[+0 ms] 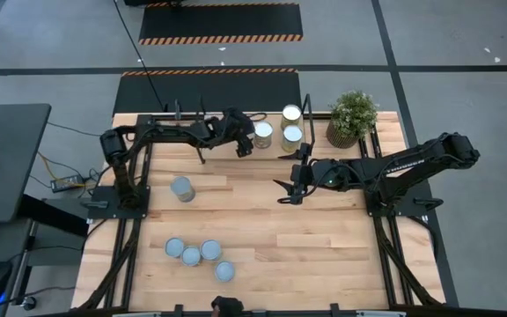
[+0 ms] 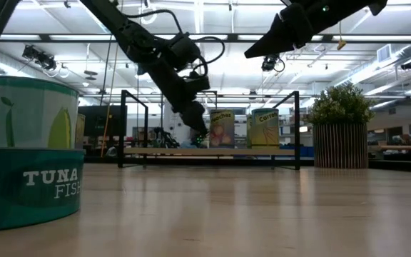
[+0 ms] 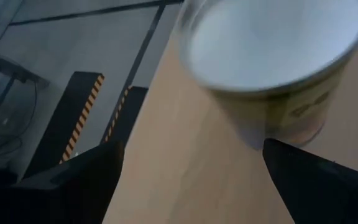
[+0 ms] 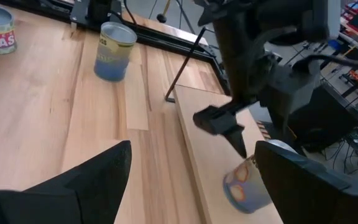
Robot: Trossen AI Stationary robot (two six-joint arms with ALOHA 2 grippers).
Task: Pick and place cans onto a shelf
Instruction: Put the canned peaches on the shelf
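Progress check, taken mainly from the overhead view

Shelf [image 1: 227, 123] runs along the far edge of the table [image 1: 324, 246], at about 12 o'clock from the table centre. Three cans stand on it at its right end: one at the back [image 1: 291, 114], one in front of that [image 1: 291, 136], and a third [image 1: 262, 135] just to their 9 o'clock side. The level view shows two labelled cans upright on the board, with another mostly hidden behind the right-hand one.

Left gripper [image 1: 245, 145] is at the third can, jaws spread wide. In its wrist view the can [image 3: 272, 62] sits off to the right, just beyond the right finger; it rests on the board, not pinched. Judgement: this can counts as placed, and the hand is free.

Right gripper [image 1: 290, 189] hangs over bare table at about 6 o'clock from the shelved group, jaws spread, holding nothing.

Still to shelve: one lone can [image 1: 181, 188] at about 9 o'clock from centre, and a cluster of five near the front edge at about 7 o'clock, [image 1: 175, 248], [image 1: 191, 256], [image 1: 210, 251], [image 1: 224, 271]. All stand upright, one stacked on another.

Potted plant [image 1: 351, 119] stands just off the shelf's right end, at about 1 o'clock.

Tally, as a judgement: three of nine on the shelf, six left; under half done
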